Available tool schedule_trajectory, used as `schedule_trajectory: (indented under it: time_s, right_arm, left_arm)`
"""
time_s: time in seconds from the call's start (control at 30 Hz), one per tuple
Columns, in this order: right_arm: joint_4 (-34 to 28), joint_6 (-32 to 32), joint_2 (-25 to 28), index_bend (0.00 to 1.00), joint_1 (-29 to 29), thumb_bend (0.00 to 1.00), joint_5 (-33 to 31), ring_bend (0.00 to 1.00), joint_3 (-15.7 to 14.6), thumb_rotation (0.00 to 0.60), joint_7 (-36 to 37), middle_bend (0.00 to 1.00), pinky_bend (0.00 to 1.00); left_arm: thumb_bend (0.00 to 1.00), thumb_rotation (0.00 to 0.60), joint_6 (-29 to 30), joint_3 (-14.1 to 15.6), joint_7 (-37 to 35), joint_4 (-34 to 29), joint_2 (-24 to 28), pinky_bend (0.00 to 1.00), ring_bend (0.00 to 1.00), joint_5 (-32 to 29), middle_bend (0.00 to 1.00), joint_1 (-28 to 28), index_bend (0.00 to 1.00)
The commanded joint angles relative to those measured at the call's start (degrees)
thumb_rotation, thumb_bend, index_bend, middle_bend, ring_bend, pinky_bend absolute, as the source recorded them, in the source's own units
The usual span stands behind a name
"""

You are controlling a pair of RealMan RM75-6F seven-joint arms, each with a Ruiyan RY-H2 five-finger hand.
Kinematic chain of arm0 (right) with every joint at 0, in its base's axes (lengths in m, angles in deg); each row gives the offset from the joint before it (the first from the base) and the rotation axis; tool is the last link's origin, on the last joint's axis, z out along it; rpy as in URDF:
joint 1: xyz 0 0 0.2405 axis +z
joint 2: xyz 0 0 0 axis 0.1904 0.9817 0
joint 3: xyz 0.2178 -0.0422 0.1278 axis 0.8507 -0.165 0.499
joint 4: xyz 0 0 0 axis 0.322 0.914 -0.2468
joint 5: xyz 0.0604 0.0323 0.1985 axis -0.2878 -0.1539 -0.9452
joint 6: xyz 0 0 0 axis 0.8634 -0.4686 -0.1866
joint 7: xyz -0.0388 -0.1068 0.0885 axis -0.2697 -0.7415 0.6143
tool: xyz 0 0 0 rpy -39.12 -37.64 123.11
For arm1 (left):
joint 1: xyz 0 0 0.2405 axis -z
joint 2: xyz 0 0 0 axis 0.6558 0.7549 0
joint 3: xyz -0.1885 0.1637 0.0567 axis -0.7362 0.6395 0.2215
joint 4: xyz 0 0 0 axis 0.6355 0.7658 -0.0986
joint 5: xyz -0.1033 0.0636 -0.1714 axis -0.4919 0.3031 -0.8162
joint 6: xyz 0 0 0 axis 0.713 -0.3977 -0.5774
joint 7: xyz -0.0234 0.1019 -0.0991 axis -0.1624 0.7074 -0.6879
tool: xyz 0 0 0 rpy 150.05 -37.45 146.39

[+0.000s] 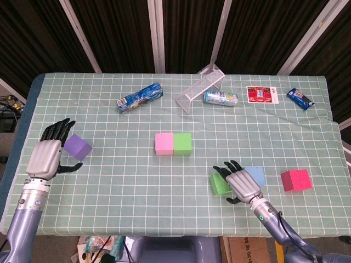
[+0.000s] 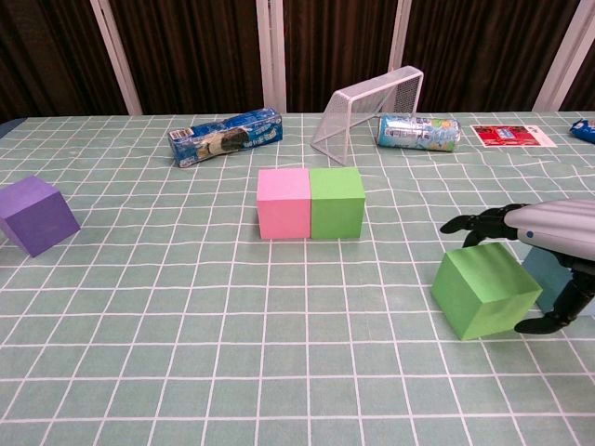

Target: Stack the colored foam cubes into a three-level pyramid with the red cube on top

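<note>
— Where is the loose green cube [image 2: 484, 290]?

— Near the table's front edge, right side. The right hand [image 1: 241, 183] hangs just over it, fingers spread wide, holding nothing.

— And the left hand [image 1: 47, 156]?

— Far away, also spread wide.

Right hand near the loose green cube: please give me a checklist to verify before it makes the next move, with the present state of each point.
1. Right hand open, holding nothing: ok.
2. Fingers on both sides of the loose green cube: cannot tell; they reach over its top, thumb low at its right.
3. Light blue cube clear of the grasp: not ok, it sits right beside.
4. Base started: ok, pink cube touches the green base cube.
5. Red cube untouched: ok.
</note>
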Motion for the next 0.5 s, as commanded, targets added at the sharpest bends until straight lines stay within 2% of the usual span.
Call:
schedule_trajectory:
  time_s: [0.03,0.17,0.33,0.5]
  right_arm:
    - [0.52,-0.1,-0.87,0.0,0.34,0.22,-1.07,0.21,0.3,0.6,0.08,0.39,0.01]
    - [1.21,-0.52,-2.01,0.0,0.71,0.24,-1.94,0.28,0.63,0.6,-0.05,0.46,0.04]
    - [1.52,-0.13,-2.63,0.0,1.7,0.24,-3.3,0.28,1.26,0.6,-0.07,0.46,0.05]
    - [1.7,0.4,-2.88,0.0,3.64,0.24,-5.37,0.28,3.45,0.6,-0.27,0.46,0.06]
  left_arm:
    - [0.11,0.6,-0.18,-0.16,0.01,0.06,-0.01,0.04,0.01,-0.04,0.01,-0.11,0.0]
    - [0.1,0.6,-0.54,-0.42,0.04,0.4,-0.22,0.04,0.01,-0.31,0.01,-0.21,0.0]
    - [0.11,0.6,-0.89,-0.79,0.21,0.81,-0.51,0.04,0.01,-0.7,0.01,-0.3,0.0]
    - [0.11,0.6,-1.09,-0.95,0.91,0.98,-0.73,0.04,0.01,-0.89,0.01,-0.32,0.0]
